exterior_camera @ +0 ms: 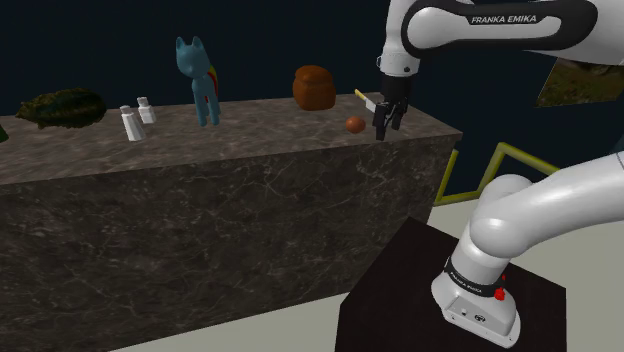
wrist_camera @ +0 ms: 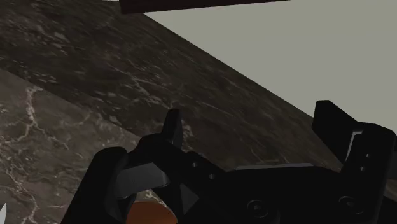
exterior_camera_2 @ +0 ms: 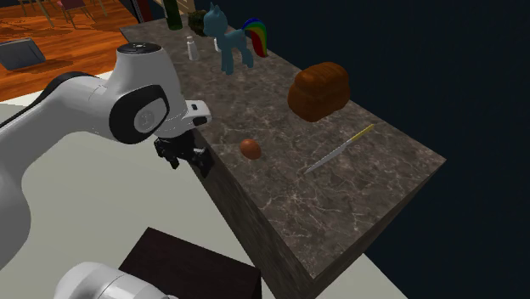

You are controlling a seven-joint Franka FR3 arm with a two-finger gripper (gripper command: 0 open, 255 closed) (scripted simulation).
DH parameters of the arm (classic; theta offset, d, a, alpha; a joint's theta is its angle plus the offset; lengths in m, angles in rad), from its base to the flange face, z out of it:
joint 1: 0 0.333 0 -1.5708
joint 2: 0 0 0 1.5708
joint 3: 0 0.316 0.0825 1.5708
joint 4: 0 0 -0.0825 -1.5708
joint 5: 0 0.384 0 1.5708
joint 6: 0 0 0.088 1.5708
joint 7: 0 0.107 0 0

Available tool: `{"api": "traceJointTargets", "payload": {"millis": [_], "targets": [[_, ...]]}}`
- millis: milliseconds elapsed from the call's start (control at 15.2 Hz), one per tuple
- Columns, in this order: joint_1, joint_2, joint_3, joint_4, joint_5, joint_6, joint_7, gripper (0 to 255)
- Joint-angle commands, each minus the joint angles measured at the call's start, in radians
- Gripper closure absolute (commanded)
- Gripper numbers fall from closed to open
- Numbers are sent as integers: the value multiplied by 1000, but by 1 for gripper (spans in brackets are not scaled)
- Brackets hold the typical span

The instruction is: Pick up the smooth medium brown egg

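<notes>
With gripper spread and empty at the bench edge, easy to nudge the brown egg just beside it into rolling.

A long counter runs across the room, its tall front face dark brown-grey with pale veins. Its worktop has the same veined stone look. The front drops straight to a pale grey-beige floor. Past the worktop's far end in the second exterior view, the floor turns to warm orange wooden boards, where thin furniture legs stand. Behind the worktop's back edge lies a very dark blue-black area. Beyond the worktop's end at the shoulder view's right, a yellow-green frame stands by the pale floor. The light is dim over the counter and brighter on the wooden boards.
</notes>
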Motion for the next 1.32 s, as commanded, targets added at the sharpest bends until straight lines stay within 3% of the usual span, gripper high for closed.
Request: {"api": "traceJointTargets", "payload": {"millis": [0, 528, 990, 1254], "targets": [[0, 0, 0, 0, 0, 0, 0, 0], [28, 203, -129, 101, -93, 195, -287, 0], [67, 415, -223, 260, -94, 335, -536, 0], [68, 428, -230, 232, -93, 381, -549, 0]]}}
